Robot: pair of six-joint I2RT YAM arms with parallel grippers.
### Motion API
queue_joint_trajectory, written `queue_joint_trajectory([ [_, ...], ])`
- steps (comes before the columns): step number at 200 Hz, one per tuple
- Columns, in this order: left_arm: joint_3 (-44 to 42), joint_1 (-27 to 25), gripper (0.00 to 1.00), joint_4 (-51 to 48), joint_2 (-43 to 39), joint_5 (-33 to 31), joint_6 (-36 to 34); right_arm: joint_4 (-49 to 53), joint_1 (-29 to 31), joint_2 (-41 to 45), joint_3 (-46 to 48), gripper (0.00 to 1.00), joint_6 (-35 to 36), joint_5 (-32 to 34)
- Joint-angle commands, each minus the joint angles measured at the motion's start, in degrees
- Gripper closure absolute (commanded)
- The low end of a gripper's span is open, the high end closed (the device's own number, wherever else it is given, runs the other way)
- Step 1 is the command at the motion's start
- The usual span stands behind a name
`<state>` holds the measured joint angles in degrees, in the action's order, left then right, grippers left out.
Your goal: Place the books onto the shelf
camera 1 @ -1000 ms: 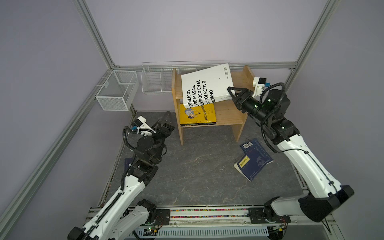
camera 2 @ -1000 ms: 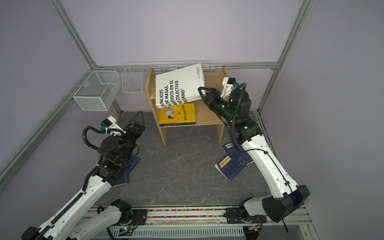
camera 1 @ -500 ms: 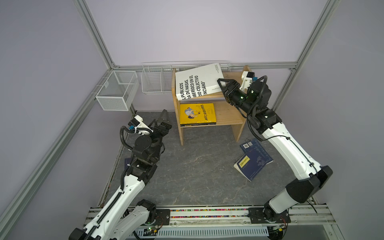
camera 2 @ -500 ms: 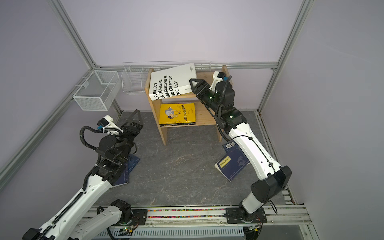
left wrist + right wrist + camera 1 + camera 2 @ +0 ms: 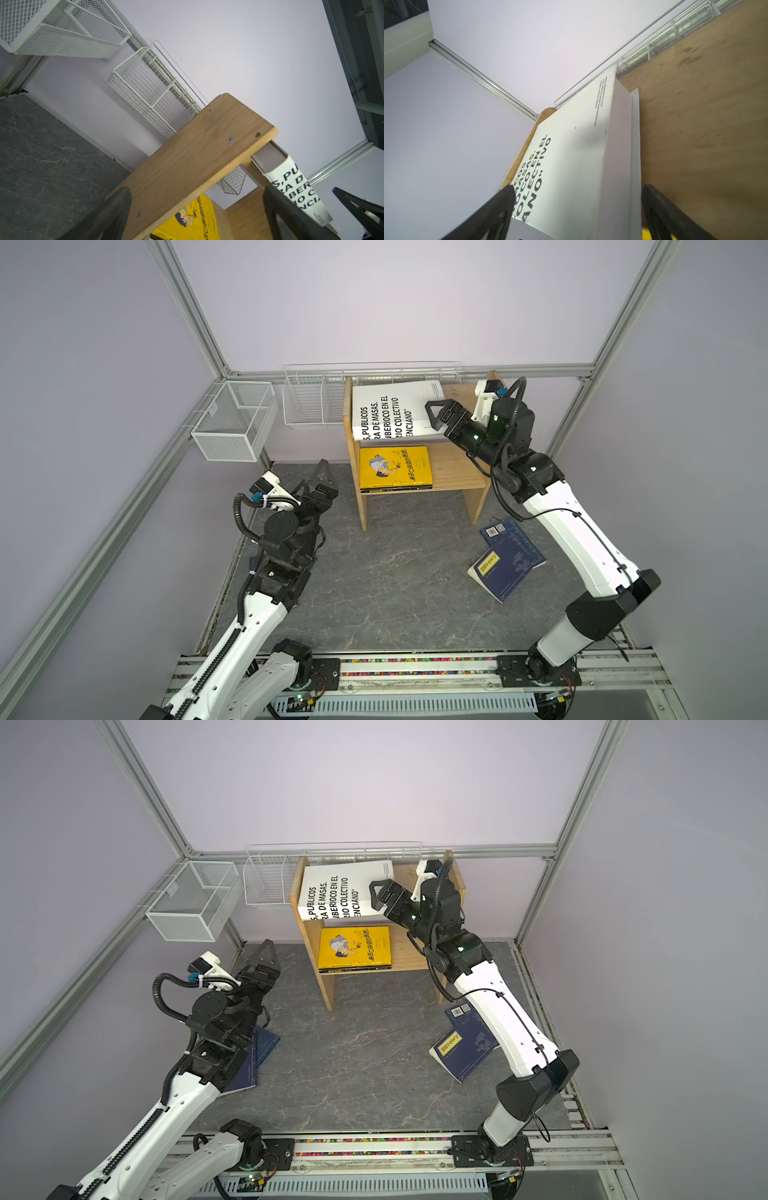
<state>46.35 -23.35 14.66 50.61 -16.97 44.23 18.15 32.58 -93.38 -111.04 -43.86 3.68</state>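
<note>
Lettering up, the thick white book (image 5: 390,414) rests on the shelf's (image 5: 455,468) top tier, its edge between our right pincer's (image 5: 434,414) spread, released jaws. Below that pincer lies the yellow book (image 5: 395,466); our left pincer (image 5: 320,483), well apart, gapes empty.

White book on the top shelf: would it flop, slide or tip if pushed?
The white book looks thick, with a deep page block, so it is probably stiff and heavy. Its smooth cover may slide on the wooden shelf. Its front edge seems to overhang the shelf's front, so a forward pull could tip it off.
</note>
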Motion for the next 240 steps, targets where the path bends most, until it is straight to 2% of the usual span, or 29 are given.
queue_joint_trajectory([
  [1,3.57,0.51,0.01,0.55,1.45,5.67,-6.36,5.10,0.29,3.33,2.98,0.02,8.03,6.61],
  [33,11.75,0.95,0.01,-2.65,6.08,19.88,-17.73,-3.63,0.29,7.98,10.81,0.06,18.00,7.17],
  [48,14.80,1.03,0.01,-3.83,8.57,25.40,-20.59,-9.40,0.04,9.87,14.74,0.07,22.44,2.46],
  [64,17.17,1.01,0.01,-4.00,11.19,29.04,-22.77,-10.52,-0.32,9.67,14.98,0.10,25.57,-3.99],
  [100,21.46,1.03,0.00,-5.08,16.38,29.20,-25.98,-12.34,-0.31,8.84,16.01,0.23,29.13,-8.62],
  [150,24.26,1.59,0.03,-4.68,21.25,29.41,-27.26,-11.78,-0.61,7.71,15.47,0.33,31.77,-7.15],
  [187,24.51,3.12,0.09,-1.13,23.68,30.97,-24.33,-13.18,-0.64,5.12,14.11,0.43,31.43,-8.10],
  [240,23.61,6.72,0.17,4.68,25.90,33.78,-18.15,-14.54,-0.59,2.00,11.95,0.46,31.23,-8.22],
])
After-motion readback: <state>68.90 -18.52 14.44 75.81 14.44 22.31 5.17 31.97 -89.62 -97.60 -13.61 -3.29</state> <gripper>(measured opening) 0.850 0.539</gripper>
